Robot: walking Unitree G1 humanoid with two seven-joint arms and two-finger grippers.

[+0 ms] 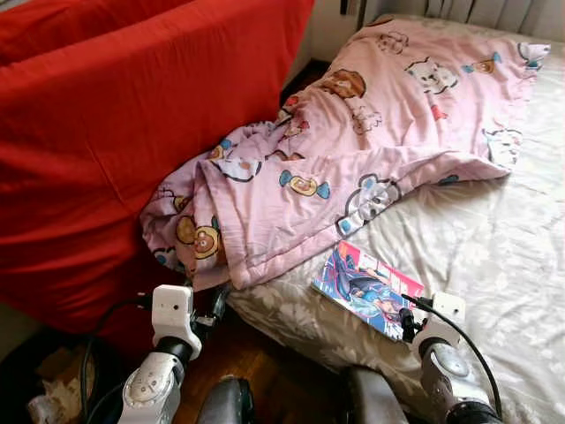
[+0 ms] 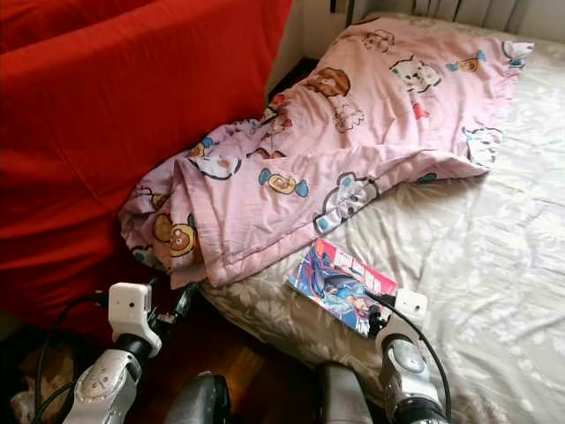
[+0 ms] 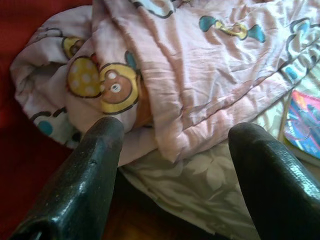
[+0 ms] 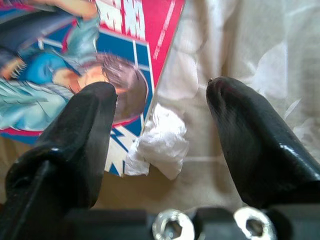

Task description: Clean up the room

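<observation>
A pink quilt (image 1: 353,150) with cartoon prints lies rumpled across the bed, and its folded corner hangs over the near left edge. A colourful comic book (image 1: 366,287) lies flat on the sheet by the bed's front edge. A crumpled white tissue (image 4: 160,140) rests against the book's corner. My right gripper (image 4: 162,92) hovers open just above that corner and the tissue, nothing between its fingers. My left gripper (image 3: 175,135) is open in front of the quilt's hanging corner, over the bed edge, not touching it.
A big red-covered cushion or sofa (image 1: 106,132) leans close against the bed's left side. The beige flowered sheet (image 1: 494,247) stretches away to the right. Dark wooden floor (image 1: 265,371) shows below the bed edge, with dark clutter (image 1: 53,380) at lower left.
</observation>
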